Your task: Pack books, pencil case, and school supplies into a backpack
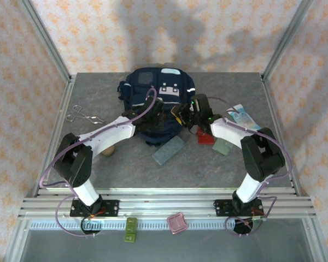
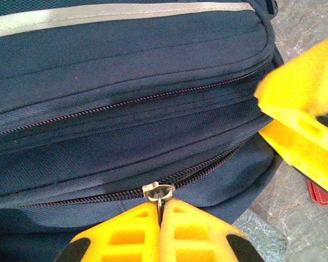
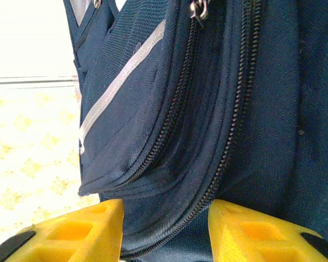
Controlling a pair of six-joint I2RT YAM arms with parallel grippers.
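Yellow fingers sit right up front at the left wrist. The left gripper is pressed together, and it has the small metal zipper pull pinched at its tips. That pull rides the lower zip line of the large navy blue fabric backpack.

Over to the right wrist, where the right gripper has its fingers apart. They stand either side of a zip seam with navy fabric between them. Whether they touch the cloth, I can't tell.

From above, both arms meet at the near edge of the backpack, which lies toward the middle-back of the grey table. Its grey patch and white strip face up.

Just in front of it lies the slim grey-blue oblong pencil case, angled, on the table between the arms. The flat red square piece is to its right, close under the right arm, and the dull grey-green square piece is just beside that. A flat white-and-blue packet lies further right. Metal scissors rest far left, well apart from the backpack.
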